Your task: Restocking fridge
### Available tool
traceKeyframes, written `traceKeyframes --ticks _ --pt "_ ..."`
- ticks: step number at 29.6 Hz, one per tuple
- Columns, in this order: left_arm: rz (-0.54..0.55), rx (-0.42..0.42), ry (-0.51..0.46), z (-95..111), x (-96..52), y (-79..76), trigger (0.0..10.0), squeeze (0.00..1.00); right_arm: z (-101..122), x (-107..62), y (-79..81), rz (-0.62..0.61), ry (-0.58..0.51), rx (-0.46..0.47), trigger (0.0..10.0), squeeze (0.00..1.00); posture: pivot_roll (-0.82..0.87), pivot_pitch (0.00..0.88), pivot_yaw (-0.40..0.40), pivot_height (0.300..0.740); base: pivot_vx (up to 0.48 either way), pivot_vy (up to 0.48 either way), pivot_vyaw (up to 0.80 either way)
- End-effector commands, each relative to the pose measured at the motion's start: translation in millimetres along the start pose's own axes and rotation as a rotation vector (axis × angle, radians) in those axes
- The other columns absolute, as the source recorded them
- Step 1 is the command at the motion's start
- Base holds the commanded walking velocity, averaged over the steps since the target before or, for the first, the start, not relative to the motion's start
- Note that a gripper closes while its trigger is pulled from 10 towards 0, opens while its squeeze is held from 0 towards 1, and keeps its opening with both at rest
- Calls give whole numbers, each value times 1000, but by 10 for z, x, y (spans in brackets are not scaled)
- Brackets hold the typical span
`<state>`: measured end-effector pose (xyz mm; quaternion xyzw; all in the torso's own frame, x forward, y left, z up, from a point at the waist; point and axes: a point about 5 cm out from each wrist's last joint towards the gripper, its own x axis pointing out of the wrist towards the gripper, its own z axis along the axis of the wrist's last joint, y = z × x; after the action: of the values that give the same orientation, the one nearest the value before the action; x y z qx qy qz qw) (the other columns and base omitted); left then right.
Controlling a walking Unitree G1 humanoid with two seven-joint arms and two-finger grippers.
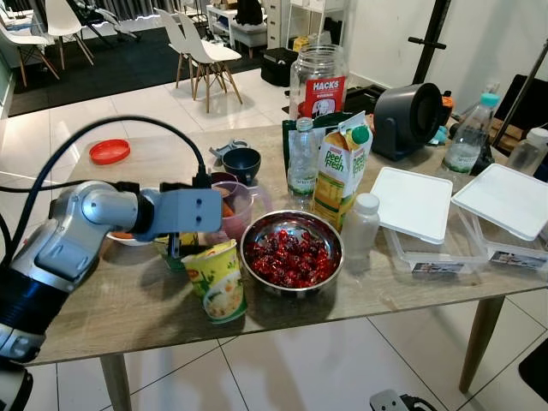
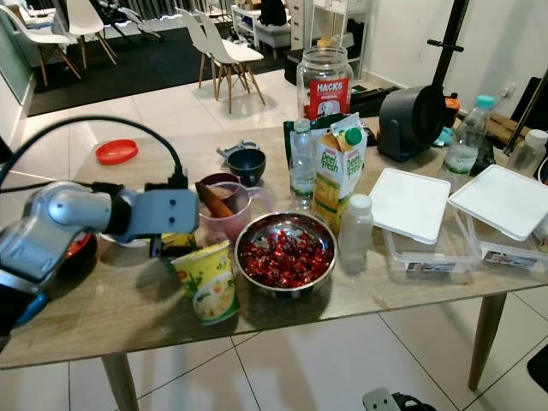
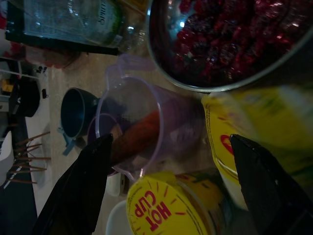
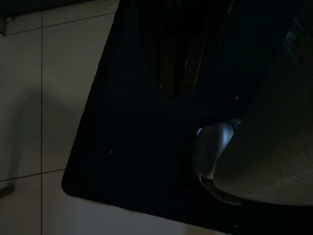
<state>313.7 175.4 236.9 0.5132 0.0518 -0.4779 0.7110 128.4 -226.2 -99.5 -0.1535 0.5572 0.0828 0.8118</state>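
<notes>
Nearest the viewer, the silver left arm reaches across the wooden table (image 1: 128,308), its left gripper (image 3: 168,161) hanging low over the clutter with the two black fingers (image 3: 80,188) spread wide apart and nothing between them. In the left wrist view a yellow "HOT CUP" lid (image 3: 164,208) lies directly beneath the gap, so one instant-noodle cup sits under the wrist; a second noodle cup (image 1: 216,278) stands tilted just beside it, at about four o'clock from the gripper. Which cup is the target is a judgement; only the one under the wrist has a vertical long axis, and the left arm is plainly the nearer one. At two o'clock stands one clear pitcher (image 1: 238,208) holding an orange stick-like item, touching or nearly touching one steel bowl of red fruit (image 1: 291,254). Beyond these: one juice carton (image 1: 341,171), four plastic bottles, one large jar (image 1: 318,81), one dark small bowl (image 1: 241,163), two lidded clear boxes. The right gripper hangs idle over dark floor; its fingers cannot be judged.
</notes>
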Motion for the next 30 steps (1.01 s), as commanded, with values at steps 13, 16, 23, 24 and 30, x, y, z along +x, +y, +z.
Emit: traceKeyframes --ticks 13,16,23,24,30 --pt "21 11 -41 33 70 17 10000 0 -10 5 48 17 1 -9 10000 0 -51 0 29 740 0 0 0" --pt "30 12 -42 32 73 31 10000 0 -11 5 49 17 2 -8 10000 0 -52 0 30 740 0 0 0" --pt "108 15 -35 15 48 142 10000 0 -5 7 61 20 0 -6 10000 0 -50 0 31 740 0 0 0" --pt "108 15 -35 15 48 142 10000 0 -5 7 61 20 0 -6 10000 0 -50 0 31 740 0 0 0" --pt "133 0 -61 33 24 194 10000 0 3 9 69 21 0 -4 10000 0 -50 0 31 740 0 0 0"
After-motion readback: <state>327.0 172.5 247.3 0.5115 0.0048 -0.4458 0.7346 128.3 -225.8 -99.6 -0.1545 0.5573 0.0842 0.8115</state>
